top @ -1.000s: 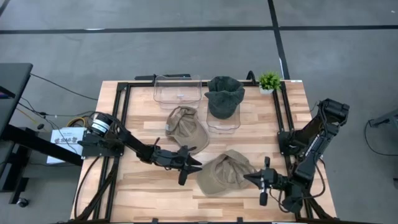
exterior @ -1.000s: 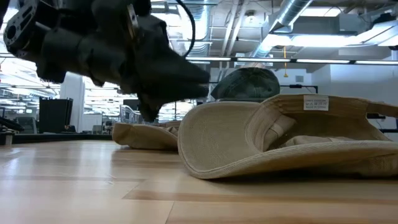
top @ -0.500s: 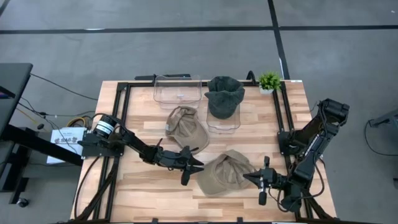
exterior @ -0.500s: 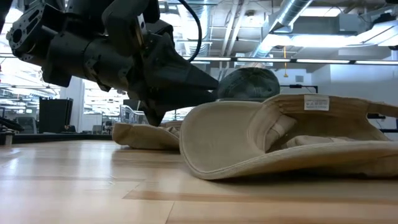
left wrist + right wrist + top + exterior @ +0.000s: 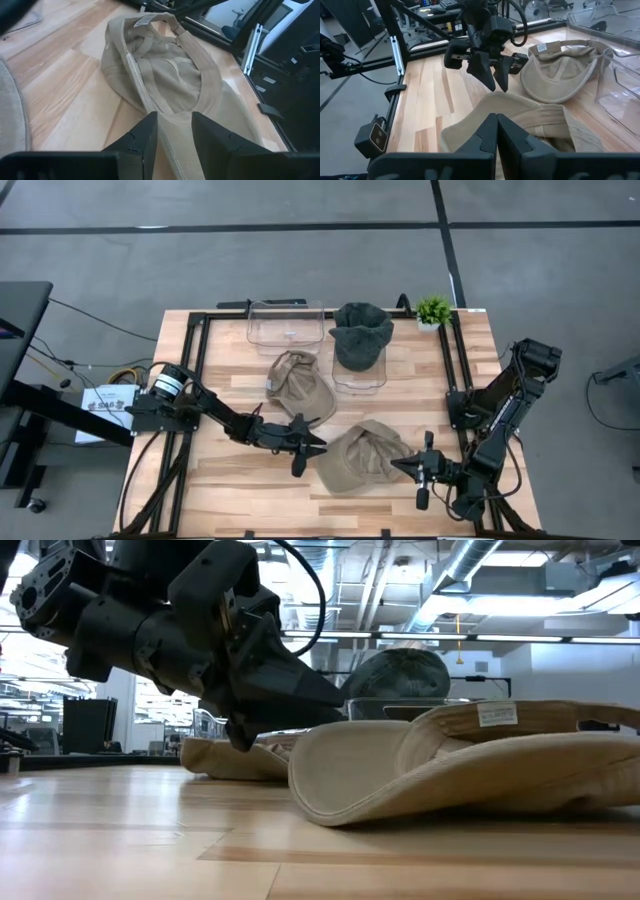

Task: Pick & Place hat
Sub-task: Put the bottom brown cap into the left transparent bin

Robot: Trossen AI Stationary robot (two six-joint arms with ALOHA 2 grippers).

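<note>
A tan hat (image 5: 360, 460) lies upside down on the table near the front edge, its brim resting on the wood. My left gripper (image 5: 310, 457) is at the hat's left side, open. The edge of the brim (image 5: 174, 131) runs through the gap between its fingers. My right gripper (image 5: 397, 466) is shut, with its tips at the hat's right edge (image 5: 520, 117). A second tan hat (image 5: 300, 385) lies farther back. A dark green hat (image 5: 360, 335) sits in a clear bin. My left gripper comes at the hat slanting down from the table's left, its fingers (image 5: 145, 137) on either side of the brim's edge. I cannot tell whether they touch it. My right gripper's shut tips overlap the hat's right edge, but the tips hide whether they touch it.
An empty clear bin (image 5: 285, 325) stands at the back, left of the bin (image 5: 358, 378) holding the green hat. A small potted plant (image 5: 433, 310) is at the back right. A black frame (image 5: 200, 380) runs along the table's sides. Bare wood lies at the front left.
My left gripper has edged a little toward the tan hat and slightly down. The hat's raised back band, the part with the label, has sunk lower. The hat now lies flatter, and its brim has stayed on the table.
</note>
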